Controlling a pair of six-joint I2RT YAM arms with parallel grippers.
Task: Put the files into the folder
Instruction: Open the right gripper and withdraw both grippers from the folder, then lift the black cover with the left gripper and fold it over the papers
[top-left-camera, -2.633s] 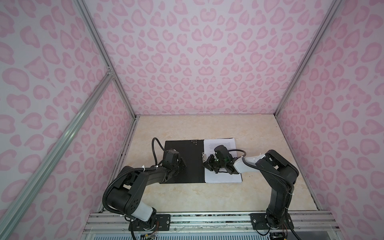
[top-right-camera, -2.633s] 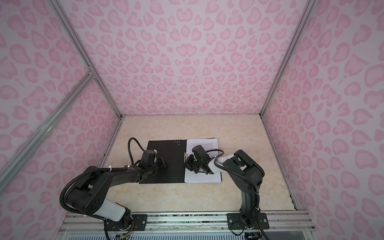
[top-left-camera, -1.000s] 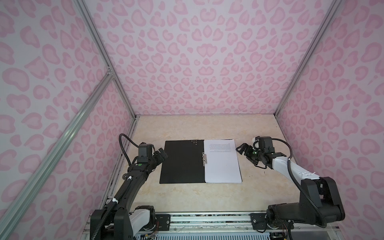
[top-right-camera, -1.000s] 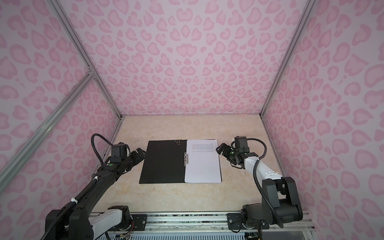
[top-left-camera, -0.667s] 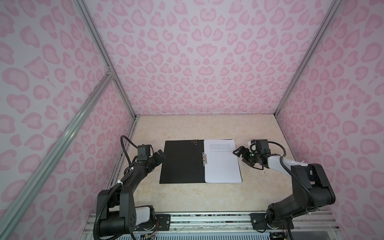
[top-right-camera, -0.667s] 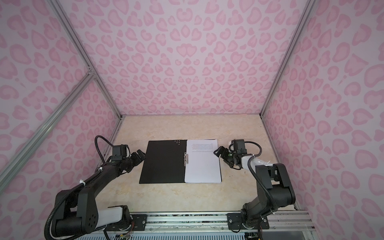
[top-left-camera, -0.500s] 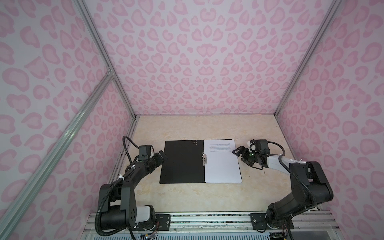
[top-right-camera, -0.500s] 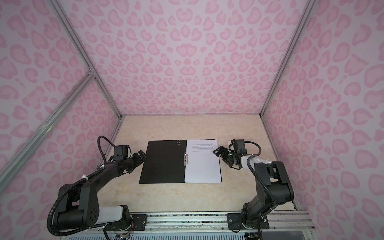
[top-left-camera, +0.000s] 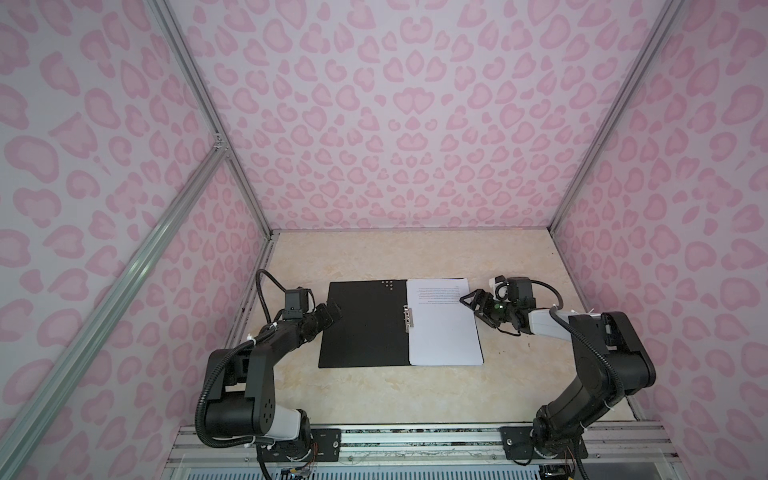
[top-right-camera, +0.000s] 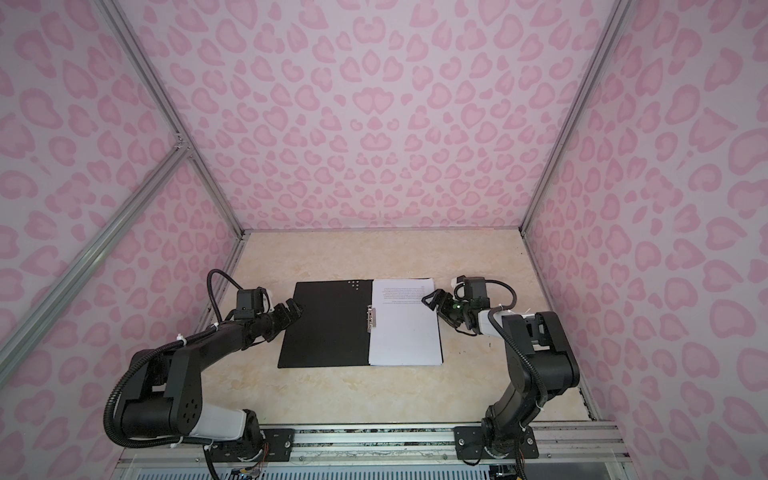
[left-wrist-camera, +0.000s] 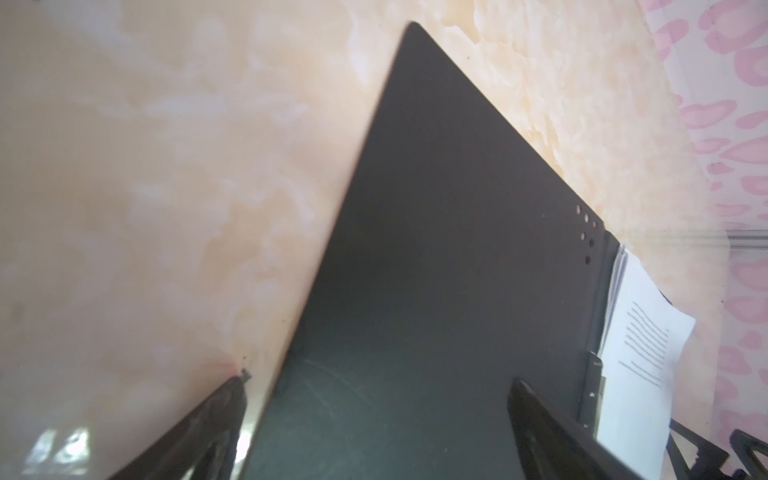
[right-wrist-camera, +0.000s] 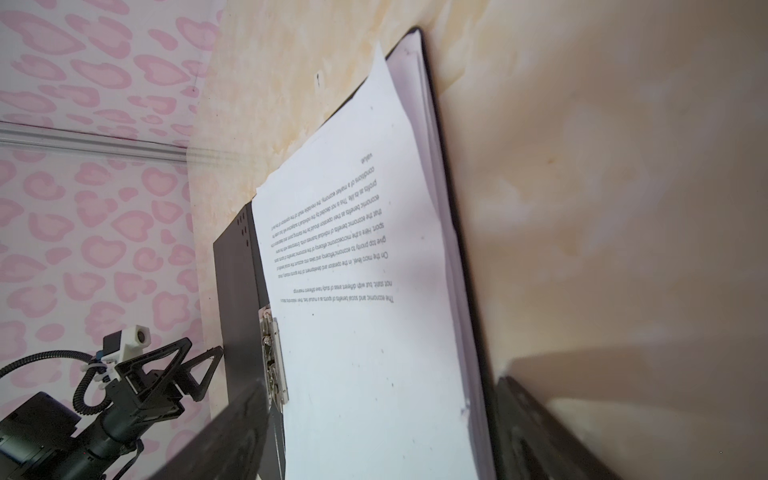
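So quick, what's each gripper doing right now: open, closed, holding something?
Left gripper: open, holding nothing, at the left edge of the folder.
Right gripper: open, holding nothing, at the right edge of the files.

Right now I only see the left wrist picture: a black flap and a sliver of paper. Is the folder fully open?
Observer: Yes. The folder lies open and flat, and the papers cover its whole right half.
Operator: Is anything holding the papers?
Observer: Yes, the metal clip at the spine. The right gripper hangs at their right edge, jaws apart, gripping nothing.
Operator: What's printed on them?
Observer: The text fills only the far part; the right wrist view shows a line starting "The economic and social benefits".
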